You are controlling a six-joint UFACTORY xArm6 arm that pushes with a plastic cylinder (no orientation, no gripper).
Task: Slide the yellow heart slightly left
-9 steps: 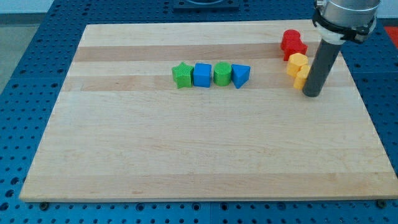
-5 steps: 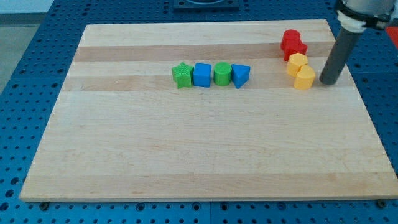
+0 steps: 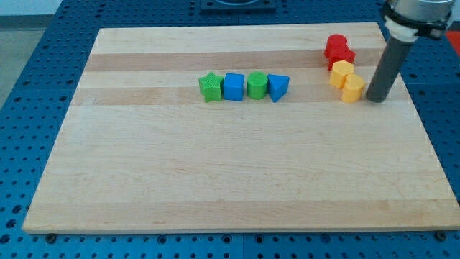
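Observation:
Two yellow blocks touch each other at the view's upper right: an upper one [image 3: 342, 72] and a lower one [image 3: 353, 88]. I cannot make out for certain which of them is the heart. My tip [image 3: 376, 99] rests on the board just right of the lower yellow block, with a thin gap between them. The dark rod rises up and to the right, out of the view's top.
Two red blocks [image 3: 338, 50] sit just above the yellow pair, touching it. In a row at mid-board stand a green star [image 3: 210, 87], a blue cube [image 3: 233, 86], a green cylinder [image 3: 256, 85] and a blue triangle [image 3: 278, 87]. The board's right edge [image 3: 411, 93] is close to my tip.
My tip moved from the lower right front of the lower yellow block up and to its right, then edged slightly back left. The blocks have barely shifted.

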